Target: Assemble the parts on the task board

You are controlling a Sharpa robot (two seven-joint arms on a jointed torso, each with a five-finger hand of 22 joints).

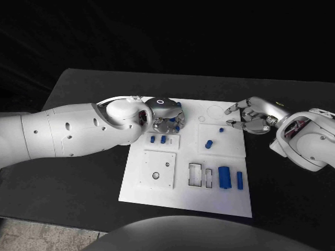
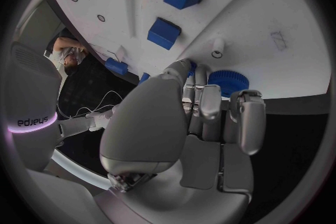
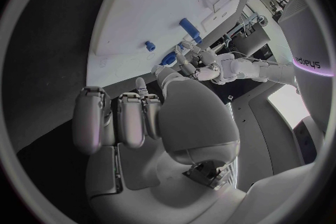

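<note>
Several small blue parts lie on the white board [image 1: 213, 201], which sits in the middle of the black table [image 1: 85, 94]. Taking the board as the landmark: the left hand [image 1: 164, 117] hangs over its far left corner, fingers curled down around a small blue part beside a larger round blue gear on the board there; the wrist view shows the ridged gear lying beyond the fingers, not gripped. Just nearer than that hand, two short blue blocks [image 1: 157, 139] stand side by side on a small raised plate on the board. Near the board's middle lies a small blue peg [image 1: 208, 144], with a tinier blue piece [image 1: 221, 129] a little beyond it. Toward the board's near right part, a long blue bar [image 1: 224, 177] and a thinner blue strip [image 1: 240, 180] lie side by side, next to two narrow rectangular slots [image 1: 199, 175]. A square plate with a small hole [image 1: 157, 169] takes up the near left part.

The right hand [image 1: 250, 117] hovers over the board's far right edge, fingers bent inward and apart, holding nothing; its fingertips are clear of the board, near the tiny blue piece.
</note>
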